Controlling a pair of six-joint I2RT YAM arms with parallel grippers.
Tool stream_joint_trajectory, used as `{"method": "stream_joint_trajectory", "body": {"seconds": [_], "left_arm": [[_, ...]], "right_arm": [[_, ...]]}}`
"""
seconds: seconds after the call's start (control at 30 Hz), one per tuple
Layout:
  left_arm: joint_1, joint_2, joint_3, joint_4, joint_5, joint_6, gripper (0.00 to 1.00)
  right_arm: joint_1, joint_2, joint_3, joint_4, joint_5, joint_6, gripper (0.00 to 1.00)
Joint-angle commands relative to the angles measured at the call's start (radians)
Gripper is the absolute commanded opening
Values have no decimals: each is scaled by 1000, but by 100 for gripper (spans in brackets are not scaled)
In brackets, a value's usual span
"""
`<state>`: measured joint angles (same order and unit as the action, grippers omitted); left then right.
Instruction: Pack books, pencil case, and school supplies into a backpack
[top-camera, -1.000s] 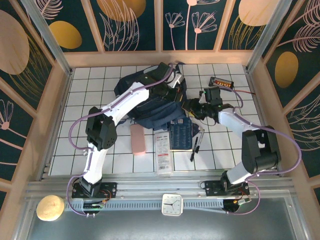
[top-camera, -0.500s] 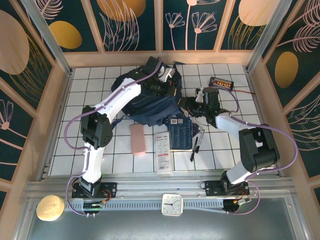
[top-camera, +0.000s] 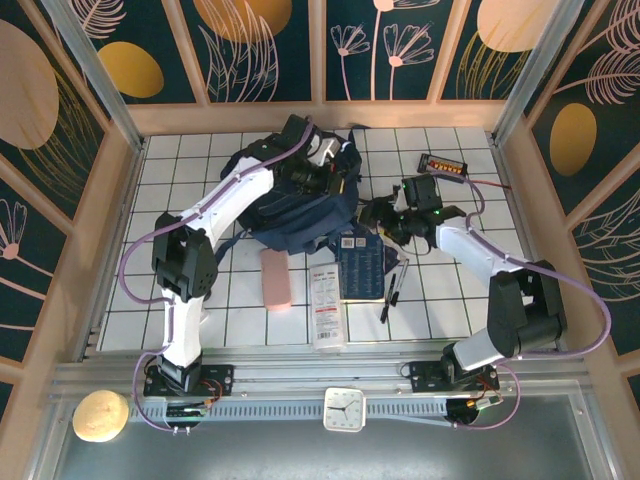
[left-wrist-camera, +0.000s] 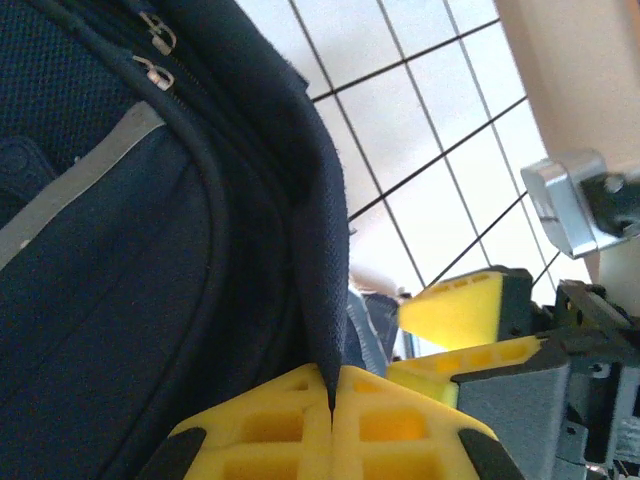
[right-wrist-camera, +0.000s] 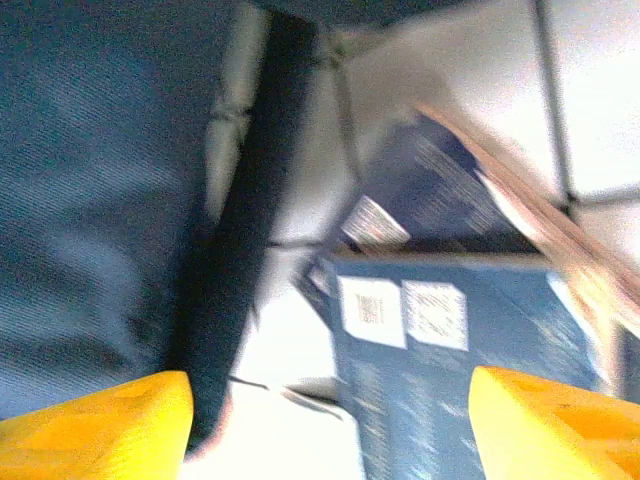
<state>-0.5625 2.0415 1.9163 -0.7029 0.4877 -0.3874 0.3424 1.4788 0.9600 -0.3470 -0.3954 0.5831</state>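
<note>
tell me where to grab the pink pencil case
Probably pinch the pink pencil case across its narrow width at mid-length, descending from above. It lies flat on the tiles, long axis running near to far, with bare tile on both long sides; the white booklet lies apart on its right.

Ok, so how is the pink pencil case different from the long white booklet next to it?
The pink pencil case is plain and rounded; the white booklet has red and black print and square corners. The booklet is longer than the case, and reaches closer to the near edge of the table. Both lie flat, side by side, not touching.
</note>
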Motion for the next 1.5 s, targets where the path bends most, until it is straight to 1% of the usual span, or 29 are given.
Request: {"method": "stream_joint_trajectory", "body": {"seconds": [0.0, 0.13, 0.27, 0.4, 0.57, 0.6, 0.63, 0.67, 0.73, 0.77, 0.8, 0.83, 0.9, 0.97, 1.03, 1.1, 1.17, 1.4, 1.47], "left_arm": [[12, -71, -108, 91, -11, 7, 0], [10, -92, -269, 193, 3, -11, 0], [11, -91, -348, 256, 23, -26, 0], [10, -71, -373, 283, 32, -34, 0], [10, -61, -392, 301, 43, -41, 0], [11, -60, -394, 302, 43, -42, 0], [10, -62, -395, 304, 44, -43, 0], [10, -63, -392, 305, 45, -44, 0], [11, -59, -384, 300, 49, -45, 0], [11, -54, -376, 296, 51, -45, 0], [12, -51, -367, 290, 55, -45, 0], [11, -50, -361, 287, 55, -47, 0], [11, -53, -350, 285, 53, -50, 7], [10, -56, -340, 279, 46, -48, 17], [10, -55, -326, 260, 32, -36, 29], [10, -51, -310, 236, 9, -17, 37], [11, -46, -295, 216, -13, -1, 40], [7, 8, -209, 152, -52, 34, 40], [-4, 30, -170, 121, -63, 57, 42]], "right_arm": [[45, -27, -54, -281, 78, -67, 72], [75, -30, -124, -233, 79, -58, 70], [87, 36, -137, -192, 86, -77, 69], [93, 83, -134, -165, 103, -86, 68], [102, 119, -103, -187, 159, -119, 69], [102, 122, -104, -175, 156, -126, 68], [103, 129, -107, -154, 150, -134, 66], [102, 138, -108, -133, 145, -139, 61], [102, 167, -110, -97, 138, -142, 31], [102, 176, -112, -86, 139, -141, 18], [102, 179, -115, -76, 143, -141, 2], [102, 175, -118, -72, 150, -143, 0], [103, 143, -122, -73, 165, -147, 0], [102, 78, -122, -85, 184, -159, 0], [90, 6, -118, -110, 206, -161, 0], [62, -47, -113, -140, 204, -162, 0], [30, -89, -112, -165, 192, -166, 0], [-47, -198, -99, -245, 179, -181, 0], [-65, -222, -95, -253, 170, -181, 0]]}}
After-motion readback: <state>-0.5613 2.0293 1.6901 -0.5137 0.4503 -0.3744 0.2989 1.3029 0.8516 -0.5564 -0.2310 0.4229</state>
